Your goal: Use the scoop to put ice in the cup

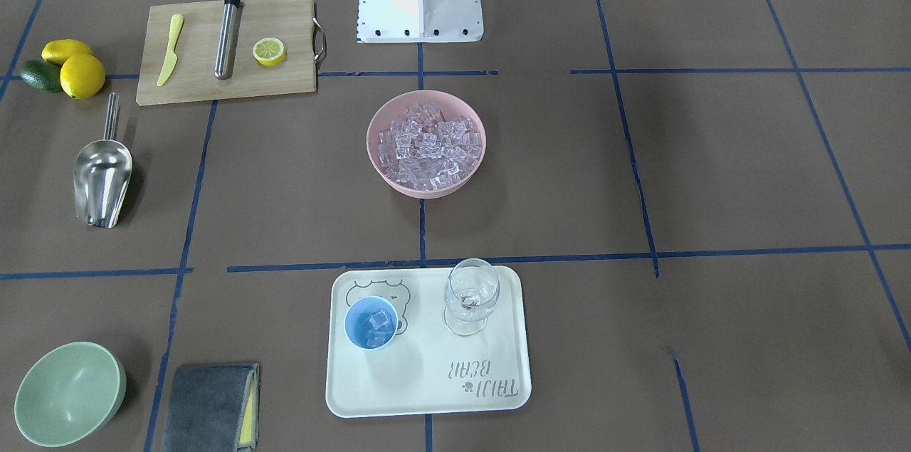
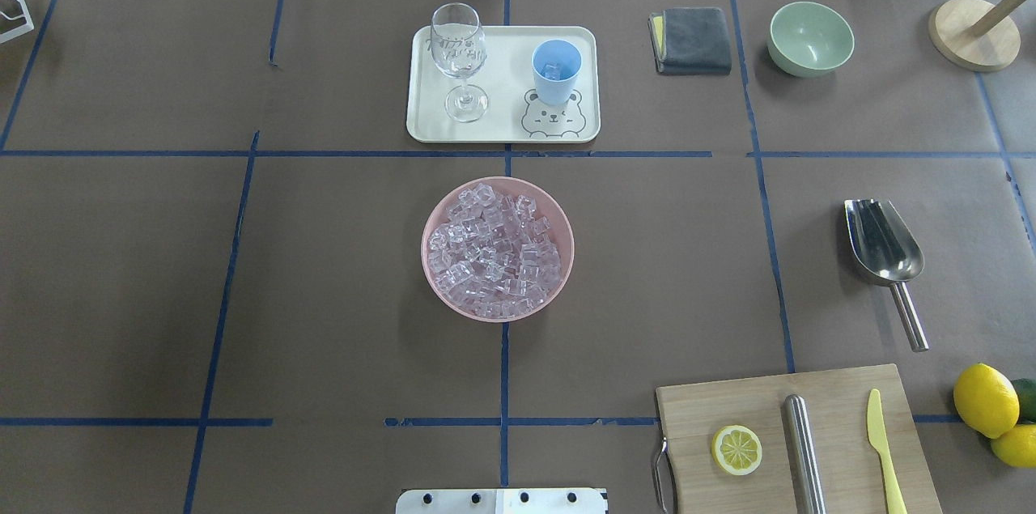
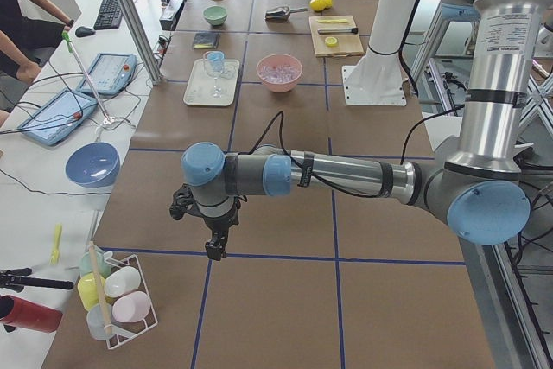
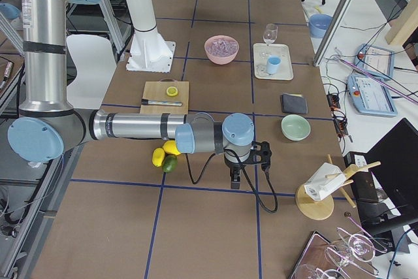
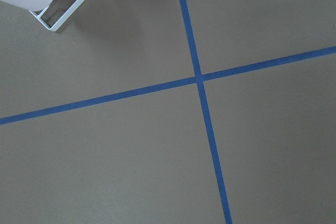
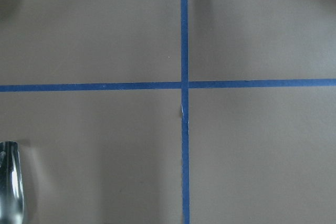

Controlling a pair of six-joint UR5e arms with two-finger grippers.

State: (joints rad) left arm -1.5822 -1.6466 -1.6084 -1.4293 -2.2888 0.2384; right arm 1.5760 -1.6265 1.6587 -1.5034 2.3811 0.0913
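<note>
The ice point(image 1: 425, 142) fills a pink bowl point(image 1: 427, 190) at the table's middle. A light-blue cup point(image 1: 371, 322) stands on a white tray point(image 1: 427, 366) and holds a few cubes. The steel scoop point(image 2: 884, 243) lies flat on the table on the robot's right, its handle toward the robot. Its edge shows at the lower left of the right wrist view point(image 6: 10, 182). My left gripper point(image 3: 214, 252) hangs over bare table far off to the left. My right gripper point(image 4: 235, 181) hangs beyond the lemons. Both are open. Neither holds anything that I can see.
A stemmed glass point(image 1: 470, 295) shares the tray. A cutting board point(image 2: 777, 409) carries a lemon half, a steel cylinder and a yellow knife. Lemons point(image 2: 985, 399), a grey cloth point(image 2: 692, 39), a green bowl point(image 2: 810, 36) and a wooden stand point(image 2: 971, 32) sit on the right side.
</note>
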